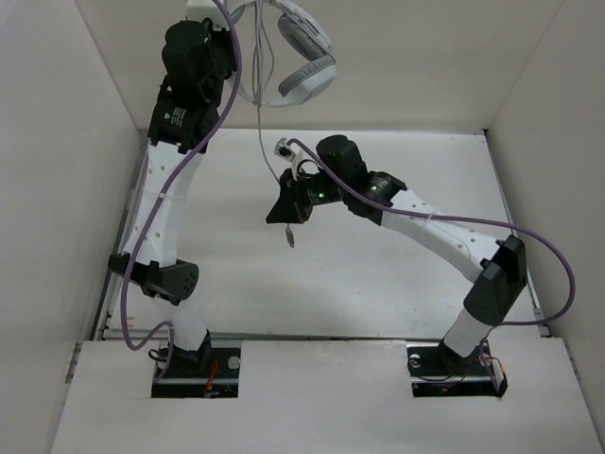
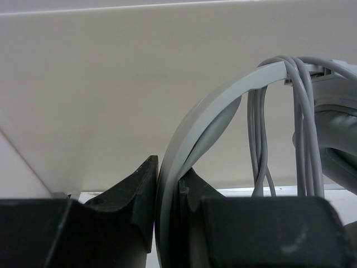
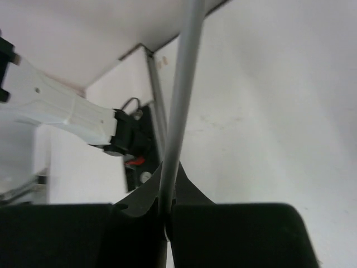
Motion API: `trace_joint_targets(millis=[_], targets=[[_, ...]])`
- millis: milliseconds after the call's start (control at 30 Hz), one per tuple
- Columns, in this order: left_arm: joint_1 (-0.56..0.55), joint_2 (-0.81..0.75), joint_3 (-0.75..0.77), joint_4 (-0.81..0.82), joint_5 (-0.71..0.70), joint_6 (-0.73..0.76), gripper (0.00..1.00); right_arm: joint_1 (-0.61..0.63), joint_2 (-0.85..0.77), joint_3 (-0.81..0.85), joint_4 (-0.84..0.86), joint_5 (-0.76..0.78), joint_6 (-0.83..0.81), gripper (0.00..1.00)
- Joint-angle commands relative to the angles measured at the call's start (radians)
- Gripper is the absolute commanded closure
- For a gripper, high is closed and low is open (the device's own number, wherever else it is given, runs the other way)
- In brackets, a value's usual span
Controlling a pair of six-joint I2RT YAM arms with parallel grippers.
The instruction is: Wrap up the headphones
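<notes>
The white and grey headphones (image 1: 302, 57) hang high at the back, held up by my left gripper (image 1: 219, 21). In the left wrist view the gripper (image 2: 167, 184) is shut on the grey headband (image 2: 212, 111), and several loops of thin grey cable (image 2: 304, 134) are wound over the band. The cable (image 1: 262, 142) drops from the headphones to my right gripper (image 1: 286, 210), which is shut on it. Its plug (image 1: 290, 238) dangles just below the gripper. In the right wrist view the cable (image 3: 184, 84) runs straight up out of the shut gripper (image 3: 166, 192).
White walls enclose the table (image 1: 397, 284) on the left, right and back. Thick purple arm cables (image 1: 529, 236) loop beside both arms. The left arm's base (image 3: 125, 134) shows in the right wrist view.
</notes>
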State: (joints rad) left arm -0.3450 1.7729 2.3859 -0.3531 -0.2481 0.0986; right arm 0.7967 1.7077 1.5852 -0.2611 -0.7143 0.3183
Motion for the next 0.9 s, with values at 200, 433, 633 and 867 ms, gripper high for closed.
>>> trace_joint_targets(millis=[200, 433, 633, 867], targets=[[0.005, -0.036, -0.108, 0.220, -0.045, 0.024, 1.00, 0.107, -0.103, 0.212, -0.437, 0.504, -0.692, 0.97], [-0.027, -0.073, -0.217, 0.230, -0.043, 0.062, 1.00, 0.120, -0.097, 0.308, -0.437, 0.844, -1.016, 0.99], [-0.088, -0.133, -0.373, 0.229, -0.039, 0.084, 1.00, 0.088, -0.100, 0.329, -0.288, 1.044, -1.248, 1.00], [-0.122, -0.173, -0.476, 0.220, -0.031, 0.087, 1.00, 0.019, -0.100, 0.331, -0.153, 1.141, -1.412, 1.00]])
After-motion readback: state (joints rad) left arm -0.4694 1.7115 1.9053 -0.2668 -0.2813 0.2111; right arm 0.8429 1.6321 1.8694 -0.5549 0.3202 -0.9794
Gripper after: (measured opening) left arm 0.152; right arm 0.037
